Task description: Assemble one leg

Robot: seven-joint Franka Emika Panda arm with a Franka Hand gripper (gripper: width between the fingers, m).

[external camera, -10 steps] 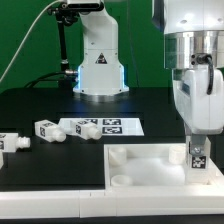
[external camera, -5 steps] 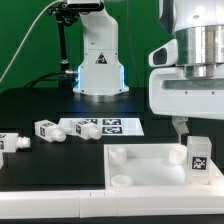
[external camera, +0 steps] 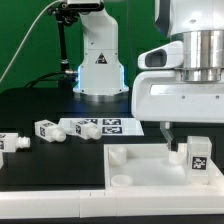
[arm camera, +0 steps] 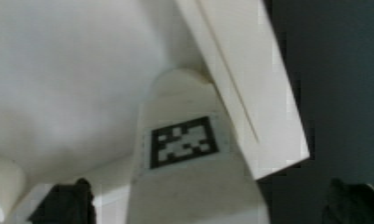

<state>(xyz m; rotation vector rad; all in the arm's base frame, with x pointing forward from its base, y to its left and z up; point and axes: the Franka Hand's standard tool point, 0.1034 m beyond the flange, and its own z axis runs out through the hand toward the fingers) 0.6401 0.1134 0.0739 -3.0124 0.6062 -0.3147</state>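
Toward the exterior view's right, the leg (external camera: 198, 156) stands upright at the near right corner of the white square furniture panel (external camera: 150, 165), a black-and-white tag on its facing side. Beside it, the arm's bulky white housing fills the upper right of that view, and the gripper (external camera: 171, 147) shows only as dark fingertips just above the panel; whether they are apart or together cannot be told. Only this view takes in the marker board (external camera: 100, 127) lying flat on the black tabletop, several loose legs (external camera: 48, 130) (external camera: 9, 144) at the left, and the robot base (external camera: 100, 60) before a green backdrop. From the wrist view comes what the other lacks: a close look down on the leg (arm camera: 180, 140), smooth matte white plastic with one square tag, the panel's straight raised edge (arm camera: 246, 90) running beside it, and two dark fingertips (arm camera: 68, 200) flanking the lower margin, well apart from each other.
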